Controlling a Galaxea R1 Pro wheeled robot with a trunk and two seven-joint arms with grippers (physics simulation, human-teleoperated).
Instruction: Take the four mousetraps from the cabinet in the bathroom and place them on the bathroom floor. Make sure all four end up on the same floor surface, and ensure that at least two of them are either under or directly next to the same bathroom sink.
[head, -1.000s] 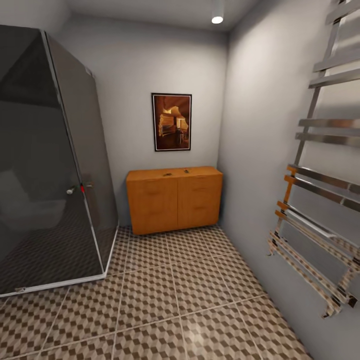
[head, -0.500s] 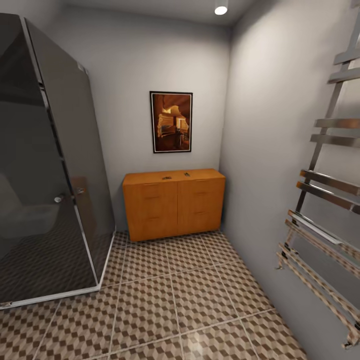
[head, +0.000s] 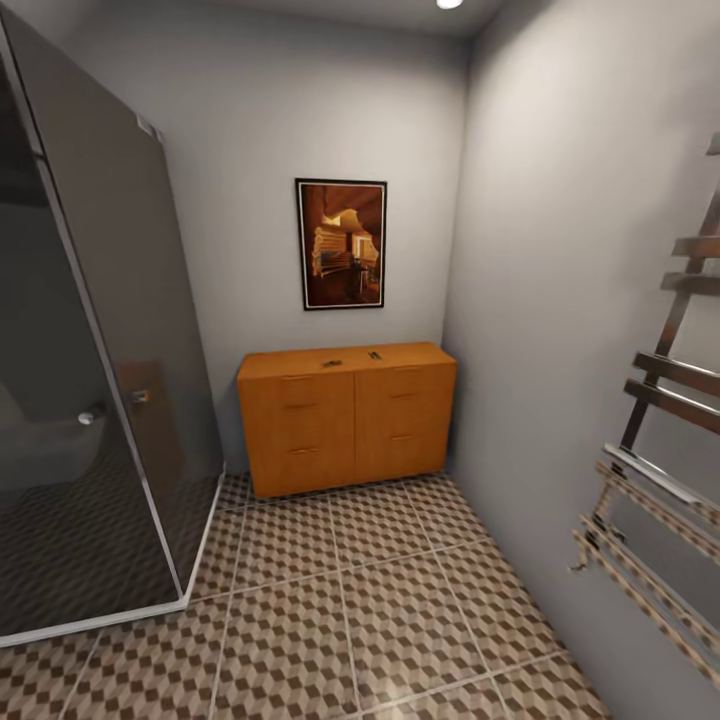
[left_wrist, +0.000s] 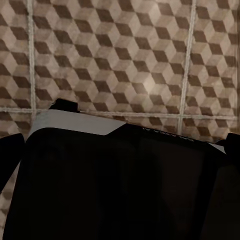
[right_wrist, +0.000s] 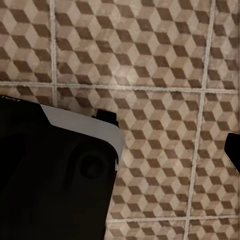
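Orange-brown cabinet (head: 345, 420) against far wall; two mousetraps (head: 332, 363) on top.

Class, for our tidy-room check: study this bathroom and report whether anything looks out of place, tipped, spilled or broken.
Two small dark items lie on top of the cabinet, one left of the other; they are too small to identify. Its drawers are shut, the picture hangs straight and the bathroom floor shows no spill.

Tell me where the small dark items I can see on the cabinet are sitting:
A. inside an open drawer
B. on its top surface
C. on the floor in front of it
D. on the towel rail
B: two small dark items lie on the top of the cabinet, whose drawers all look shut.
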